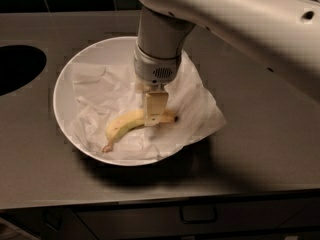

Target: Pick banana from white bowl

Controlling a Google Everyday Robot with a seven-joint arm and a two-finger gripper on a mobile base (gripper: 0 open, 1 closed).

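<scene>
The white bowl (62, 91) sits on the dark counter and is lined with crumpled white paper (200, 106) that spills over its right rim. The small yellow banana (125, 125) lies on the paper in the front half of the bowl, with its brownish stem end pointing front-left. My gripper (156, 115) reaches straight down from the arm into the bowl. It sits on the banana's right part and hides that stretch of it. The banana's right end shows just past the gripper.
A dark round opening (17, 66) is set into the counter at the left. The counter's front edge (160, 199) runs below the bowl, with a drawer handle (198, 215) under it. The thick arm (250, 19) crosses the upper right.
</scene>
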